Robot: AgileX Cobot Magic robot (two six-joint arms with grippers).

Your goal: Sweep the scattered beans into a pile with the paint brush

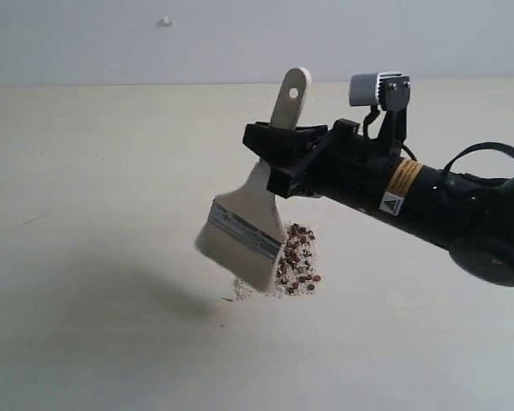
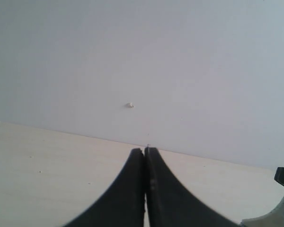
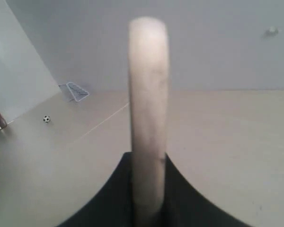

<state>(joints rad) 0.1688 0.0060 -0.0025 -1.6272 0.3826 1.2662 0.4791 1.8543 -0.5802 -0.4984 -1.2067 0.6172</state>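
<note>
the table (image 1: 86,171) is a plain pale cream surface running back to a flat greyish-white wall (image 1: 68,38) with one tiny white nub (image 1: 164,21) on it. off to one side the right wrist view catches a little toy goal net (image 3: 75,91) and a mini soccer ball (image 3: 46,119) on the tabletop.

the right arm (image 1: 428,201) comes in low from the right side and slants up toward the middle. the right gripper (image 1: 278,147) is clamped on the wooden handle of the paint brush (image 1: 244,224). the brush is tilted, with the handle end up and the cream bristles down at the surface. whether the tips actually press on the table is hard to tell.

the beans (image 1: 298,257) sit in one compact pile, reddish-brown pellets mixed with whitish crumbs, right up against the bristles on the arm's side of the brush.

the left gripper (image 2: 145,158) hangs over bare table facing the wall, its fingers pressed together on nothing.
</note>
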